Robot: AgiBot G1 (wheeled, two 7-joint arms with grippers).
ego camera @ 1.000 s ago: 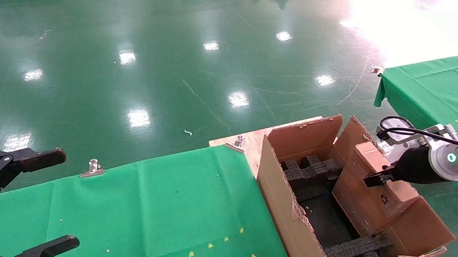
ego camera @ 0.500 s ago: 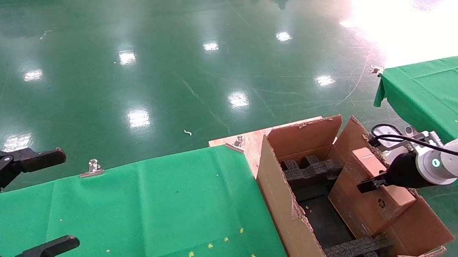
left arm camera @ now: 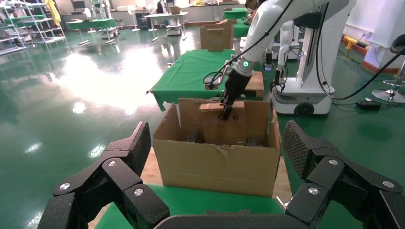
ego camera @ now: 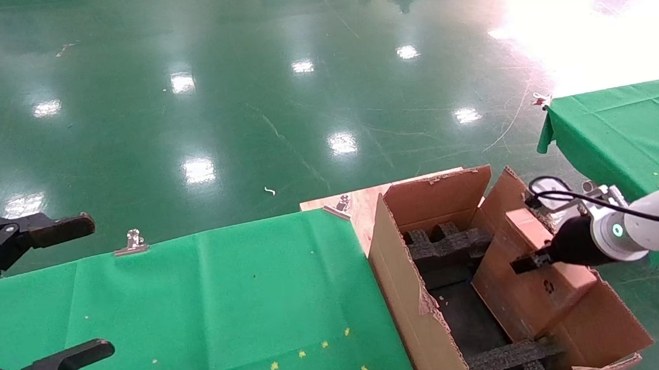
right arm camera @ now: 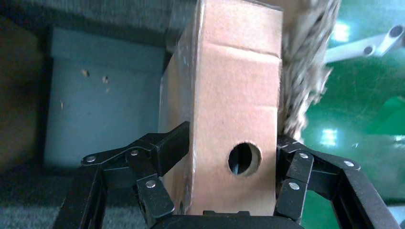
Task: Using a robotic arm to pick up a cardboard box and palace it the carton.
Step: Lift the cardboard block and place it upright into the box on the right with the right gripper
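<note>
Right end effector [ego camera: 525,263] pinches the cardboard box [ego camera: 534,278] on edge, leaning against the carton [ego camera: 399,285] right wall; lower it straight between the foam spacers [ego camera: 449,245] before letting go

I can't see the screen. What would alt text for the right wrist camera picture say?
The right gripper is clamped on the two broad faces of the cardboard box, whose narrow edge with a round hole faces the camera. Beyond lie the carton's ragged flap edge and dark interior, with green floor off to one side.
</note>
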